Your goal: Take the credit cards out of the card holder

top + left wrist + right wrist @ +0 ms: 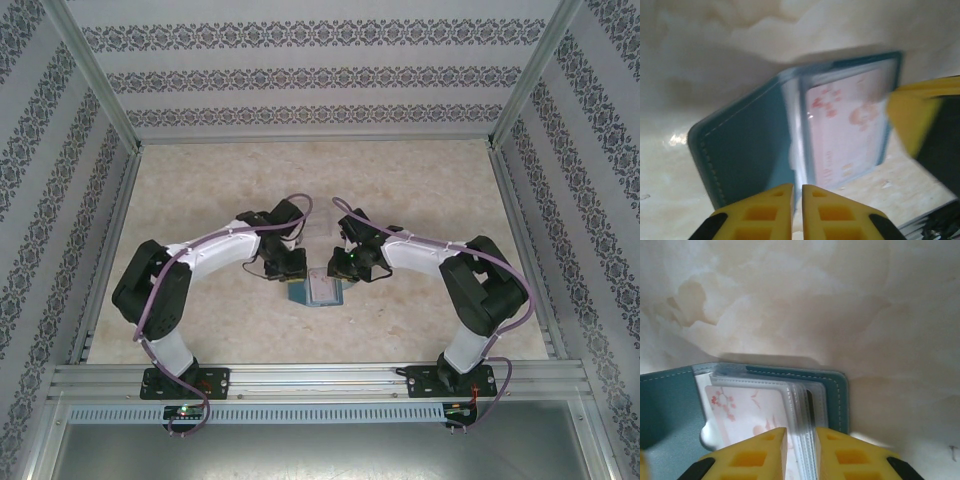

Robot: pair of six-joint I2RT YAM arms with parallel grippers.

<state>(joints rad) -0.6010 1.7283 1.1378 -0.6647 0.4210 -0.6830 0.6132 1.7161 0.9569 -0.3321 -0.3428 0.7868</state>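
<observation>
Two pincers flank the open card holder (322,290), which lies on the desk (420,190) between the arms. The step in hand looks like steadying the holder so a card can be drawn; none is out yet.

The left pincer (797,194) is closed to a thin slit at the holder's near edge, where the clear sleeves (801,405) meet the teal cover (745,150). I cannot tell whether it pinches anything. The right pincer (800,435) is narrowed over the clear sleeves but does not grip them.

One credit card (845,135), pale with pink blossoms, sits in the front sleeve. Next, one pincer should pin the holder while the other catches that card's free edge and slides it out.
</observation>
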